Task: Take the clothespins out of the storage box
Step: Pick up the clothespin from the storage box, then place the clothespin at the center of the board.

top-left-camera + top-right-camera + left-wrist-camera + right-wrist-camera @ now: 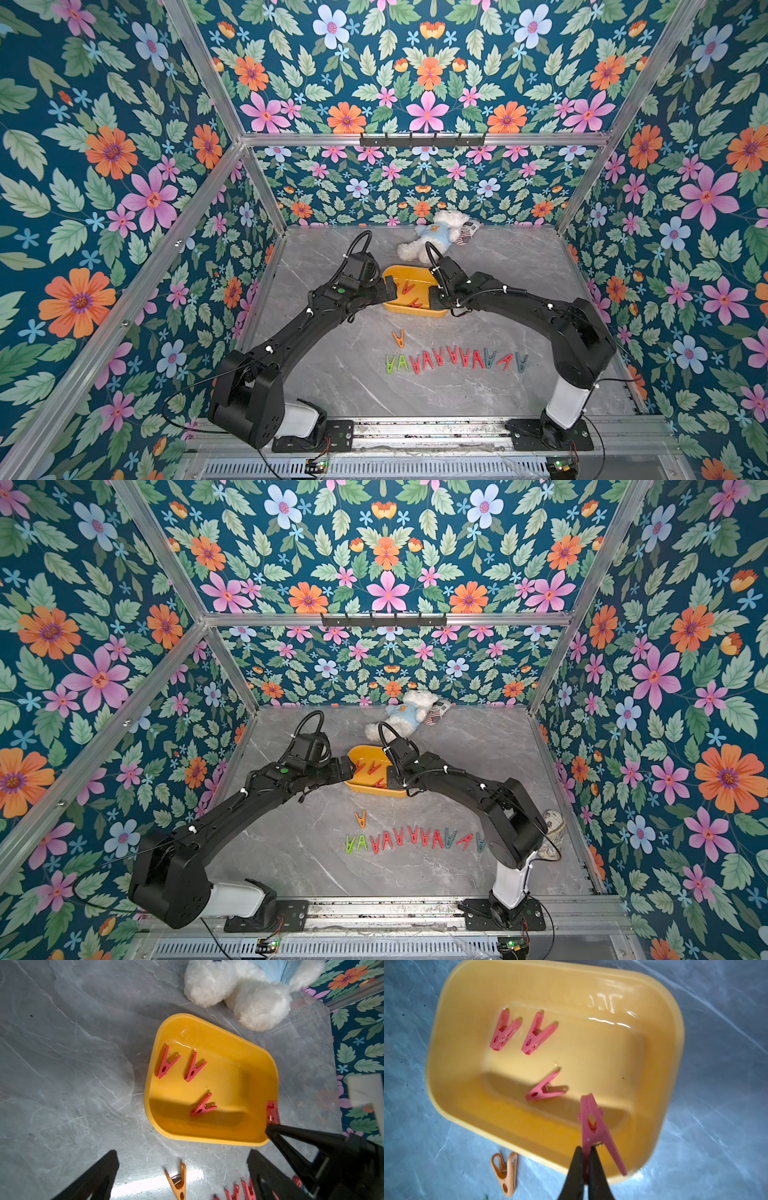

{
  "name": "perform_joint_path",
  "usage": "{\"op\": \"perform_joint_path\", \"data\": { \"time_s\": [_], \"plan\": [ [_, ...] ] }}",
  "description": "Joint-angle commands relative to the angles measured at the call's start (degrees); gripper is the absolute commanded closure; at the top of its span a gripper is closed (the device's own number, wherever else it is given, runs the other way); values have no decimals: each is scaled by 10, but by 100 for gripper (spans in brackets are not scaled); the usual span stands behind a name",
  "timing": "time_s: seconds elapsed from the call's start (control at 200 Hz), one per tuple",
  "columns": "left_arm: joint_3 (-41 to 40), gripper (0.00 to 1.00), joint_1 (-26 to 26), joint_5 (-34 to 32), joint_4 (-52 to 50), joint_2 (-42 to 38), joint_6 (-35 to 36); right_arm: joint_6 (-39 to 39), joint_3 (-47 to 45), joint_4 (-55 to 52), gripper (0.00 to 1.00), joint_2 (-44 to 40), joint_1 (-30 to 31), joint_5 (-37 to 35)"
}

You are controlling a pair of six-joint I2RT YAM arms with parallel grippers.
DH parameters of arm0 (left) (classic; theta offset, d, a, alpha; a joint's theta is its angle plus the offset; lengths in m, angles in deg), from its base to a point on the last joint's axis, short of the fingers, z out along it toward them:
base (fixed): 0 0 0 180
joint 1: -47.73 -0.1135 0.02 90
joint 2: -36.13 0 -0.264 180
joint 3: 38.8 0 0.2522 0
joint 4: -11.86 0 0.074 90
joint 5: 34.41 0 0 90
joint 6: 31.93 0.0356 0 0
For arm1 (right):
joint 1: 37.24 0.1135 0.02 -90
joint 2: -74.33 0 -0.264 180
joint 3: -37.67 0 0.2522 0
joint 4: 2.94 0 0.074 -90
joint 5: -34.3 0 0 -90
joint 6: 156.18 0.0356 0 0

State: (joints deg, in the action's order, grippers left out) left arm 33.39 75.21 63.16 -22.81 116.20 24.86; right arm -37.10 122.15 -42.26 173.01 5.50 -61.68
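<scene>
In both top views the yellow storage box [409, 311] sits mid-frame on the grey marbled surface [518, 338], just below the white plush bear [432, 237]. Lower in the frame, a neat row of clothespins [453, 359] in green, red and grey-blue lies outside the box. An orange clothespin [399, 338] lies just above the row's left end. These appear to be finished work. The left end effector [390, 289] hovers at the box's left rim and the right end effector [435, 297] at its right rim.

In the left wrist view, three red clothespins [194, 1068] lie flat on the box floor, apart from one another. The left end effector's jaws stand wide apart along the bottom edge, holding nothing. At the right, a fourth red clothespin [272, 1112] is pinched at the box's rim.

In the right wrist view, the right end effector [586, 1159] is clamped on one leg of that clothespin, which hangs over the box's lower right corner. By my reading most of the job is done: one clothespin is on its way out and three are left inside.
</scene>
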Motion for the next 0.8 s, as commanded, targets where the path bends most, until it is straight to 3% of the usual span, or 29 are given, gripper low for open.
{"op": "perform_joint_path", "data": {
  "time_s": [0.0, 0.345, 0.795],
  "plan": [
    [5, 0, 0, 17, 17, 9, 12, 62, -48, 6, 99, -58, 1, -29],
    [17, 0, -1, 48, 26, 37, 14, 126, -197, 29, 99, -140, 1, -50],
    [14, 0, -1, 55, 20, 40, 14, 150, -260, 57, 99, -115, -3, -51]
  ]
}}
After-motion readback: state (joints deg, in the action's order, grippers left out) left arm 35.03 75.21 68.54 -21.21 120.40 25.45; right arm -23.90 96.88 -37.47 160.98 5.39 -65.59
